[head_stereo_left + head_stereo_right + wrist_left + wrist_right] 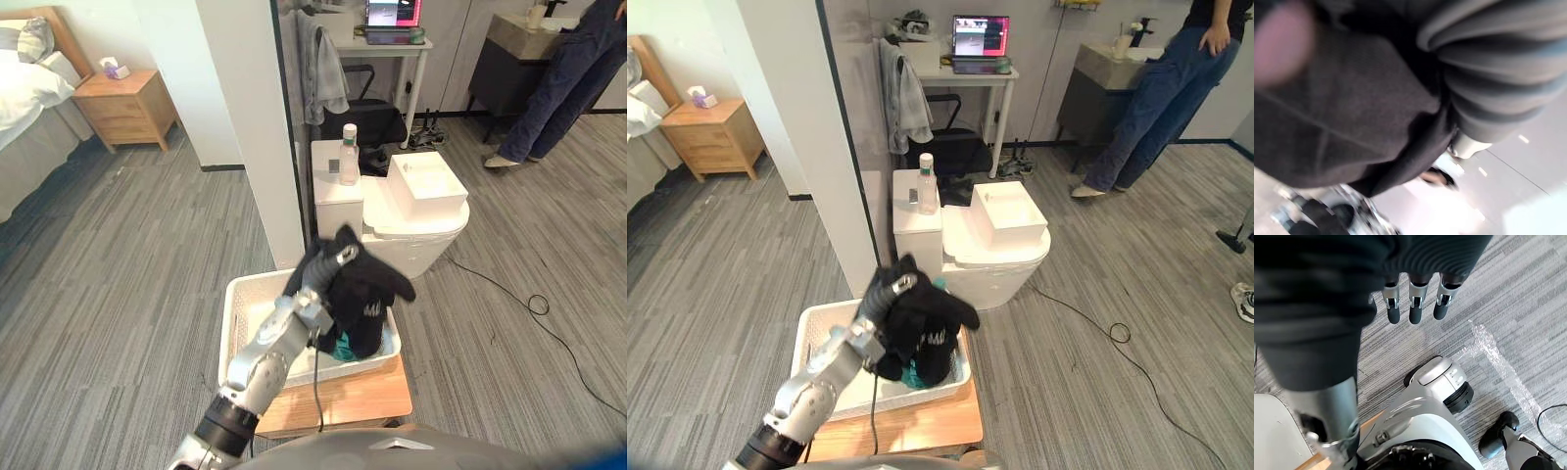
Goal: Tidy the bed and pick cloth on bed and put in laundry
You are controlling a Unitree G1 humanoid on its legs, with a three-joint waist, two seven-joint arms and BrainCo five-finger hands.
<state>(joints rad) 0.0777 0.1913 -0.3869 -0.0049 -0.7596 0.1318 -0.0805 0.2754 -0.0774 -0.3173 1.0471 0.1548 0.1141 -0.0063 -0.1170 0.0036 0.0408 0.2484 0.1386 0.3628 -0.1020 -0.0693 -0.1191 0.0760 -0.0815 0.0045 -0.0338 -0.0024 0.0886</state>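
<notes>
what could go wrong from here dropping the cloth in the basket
1. The cloth in the left hand hangs at the right end of the basket, so part may land outside the rim on release.
2. It is bunched round the fingers and might snag instead of dropping.
3. The basket nearly covers its small table; a push could shift it.

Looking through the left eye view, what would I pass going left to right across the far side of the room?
Bed, wooden nightstand, white wall, hanging grey towel, desk with laptop, a person's legs.
</notes>
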